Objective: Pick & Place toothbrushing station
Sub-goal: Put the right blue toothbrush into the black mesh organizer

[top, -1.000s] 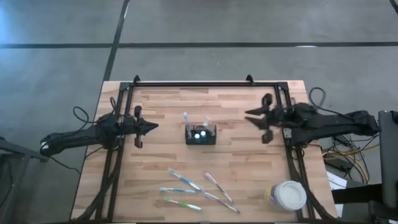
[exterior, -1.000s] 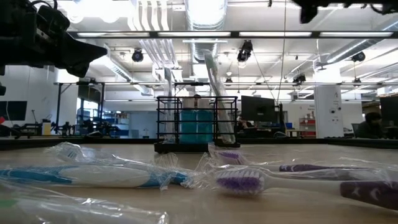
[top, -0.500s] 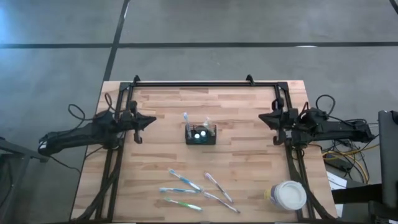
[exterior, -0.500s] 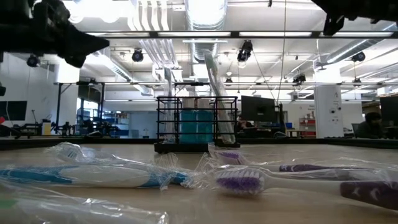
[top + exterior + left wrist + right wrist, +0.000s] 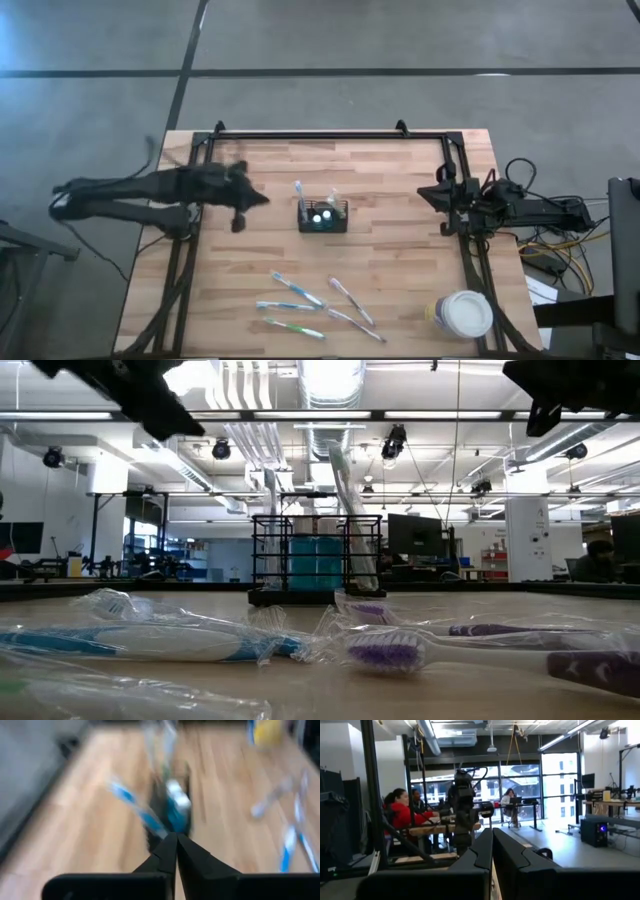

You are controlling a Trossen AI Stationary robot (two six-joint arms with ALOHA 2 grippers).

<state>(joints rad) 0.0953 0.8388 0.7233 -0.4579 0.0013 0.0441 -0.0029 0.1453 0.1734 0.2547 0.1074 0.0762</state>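
Note:
The black wire-mesh caddy (image 5: 322, 216) stands on its base at the table's middle; it also shows in the low view (image 5: 316, 560). In it stand two white-capped tubes (image 5: 321, 214) and two wrapped toothbrushes (image 5: 298, 189). Several more wrapped toothbrushes, blue, green and purple-white (image 5: 300, 292), lie flat near the table's near edge. My left gripper (image 5: 262, 198) is shut and empty, in the air just left of the caddy, which shows blurred in the left wrist view (image 5: 172, 812). My right gripper (image 5: 424, 193) is shut and empty at the table's right edge.
A large cup with a white lid (image 5: 463, 314) stands at the table's near right corner. A black frame (image 5: 310, 134) runs along the table's far edge and down both sides. People sit in the room beyond the table (image 5: 400, 812).
My left gripper has gone toward the table's right edge, closer to the caddy, and now points down at it. My right arm has drawn back toward the table's right edge, then kept still. The caddy and the toothbrushes have not moved.

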